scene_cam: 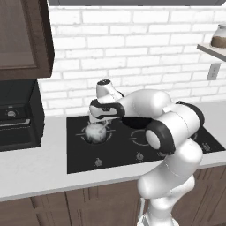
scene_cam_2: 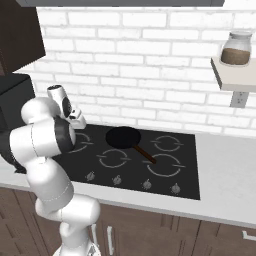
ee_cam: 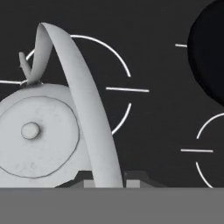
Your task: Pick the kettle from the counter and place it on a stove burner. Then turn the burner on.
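We are finishing placement: kettle (scene_cam: 95,132) sitting on stove burner (scene_cam: 84,134), far left of cooktop (scene_cam: 176,152). Gripper (ee_cam: 109,180) straddling handle (ee_cam: 81,100), jaws narrow, seemingly clasping it. Next: letting go, reaching near-edge knob (scene_cam: 98,163).

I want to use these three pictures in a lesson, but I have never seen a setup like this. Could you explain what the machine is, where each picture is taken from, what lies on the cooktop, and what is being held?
It is a rendered kitchen with a white robot arm. Two pictures come from cameras on its base, behind it to the left and right. The third looks along the gripper from a camera on the hand.

On the counter lies a black glass cooktop with burner rings drawn on it. A black frying pan sits there. The small grey-white kettle sits over a stove burner ring. The gripper is at its arched handle, whose broad band runs down between the fingertips; a firm grip cannot be confirmed.
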You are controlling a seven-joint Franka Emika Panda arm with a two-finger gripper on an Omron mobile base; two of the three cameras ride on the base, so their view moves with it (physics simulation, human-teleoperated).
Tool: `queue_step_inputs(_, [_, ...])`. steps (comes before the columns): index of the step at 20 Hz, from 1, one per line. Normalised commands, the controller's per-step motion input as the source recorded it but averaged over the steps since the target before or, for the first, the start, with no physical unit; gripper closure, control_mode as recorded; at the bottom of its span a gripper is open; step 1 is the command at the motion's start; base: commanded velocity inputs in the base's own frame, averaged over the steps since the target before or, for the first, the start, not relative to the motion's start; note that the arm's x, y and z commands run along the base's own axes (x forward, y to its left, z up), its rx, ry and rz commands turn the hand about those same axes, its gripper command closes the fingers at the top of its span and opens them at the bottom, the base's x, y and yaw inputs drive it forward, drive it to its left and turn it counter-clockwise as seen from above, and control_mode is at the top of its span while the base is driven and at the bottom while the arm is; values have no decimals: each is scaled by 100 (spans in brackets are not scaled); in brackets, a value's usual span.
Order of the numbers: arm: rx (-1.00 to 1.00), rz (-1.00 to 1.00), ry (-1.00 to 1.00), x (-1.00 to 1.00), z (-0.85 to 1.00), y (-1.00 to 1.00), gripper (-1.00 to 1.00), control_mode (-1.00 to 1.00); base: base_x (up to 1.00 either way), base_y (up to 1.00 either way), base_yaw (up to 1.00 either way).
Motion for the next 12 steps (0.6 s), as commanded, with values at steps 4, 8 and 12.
queue_step_inputs(4, [0, -14, -5, 20, 0, 0, 100, -100, 0, 0, 0])
queue_step_inputs(8, [0, -21, -1, 36, 0, 0, 100, -100, 0, 0, 0])
queue_step_inputs(12, [0, -18, -1, 23, 0, 0, 100, -100, 0, 0, 0])
